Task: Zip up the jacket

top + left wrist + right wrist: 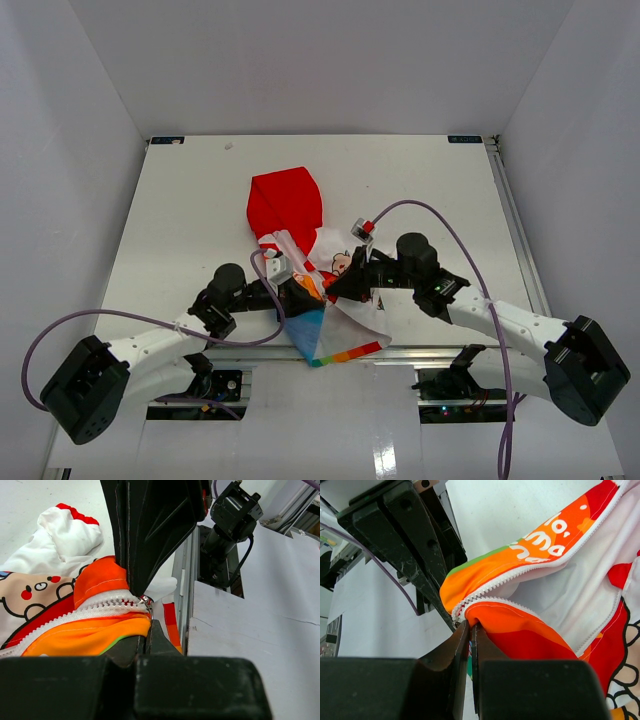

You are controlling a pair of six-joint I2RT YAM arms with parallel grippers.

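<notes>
Child's jacket (335,248) is pictured at the centre of a white table (190,190) in the overhead view, with its red hood (288,203) pointed toward the top of the frame and its rainbow-striped hem (348,354) drawn down to the table's near edge. Two robot arms are brought together over the lower front of the garment: the left gripper (297,293) is set just left of centre and the right gripper (337,286) just right of it, the pair almost touching. In the left wrist view, the left fingers (161,641) are pressed together at lower centre, with orange fabric pinched between them beside the end of the white zipper (100,602); a black finger of the other gripper is seen coming down from the top of the frame to the same spot. In the right wrist view, the right fingers (454,652) are likewise clamped on orange fabric at lower centre, where the two rows of zipper teeth meet; toward the right of the frame the rows are shown spread apart. A red-cuffed sleeve (70,530) is seen at upper left of the left wrist view.
</notes>
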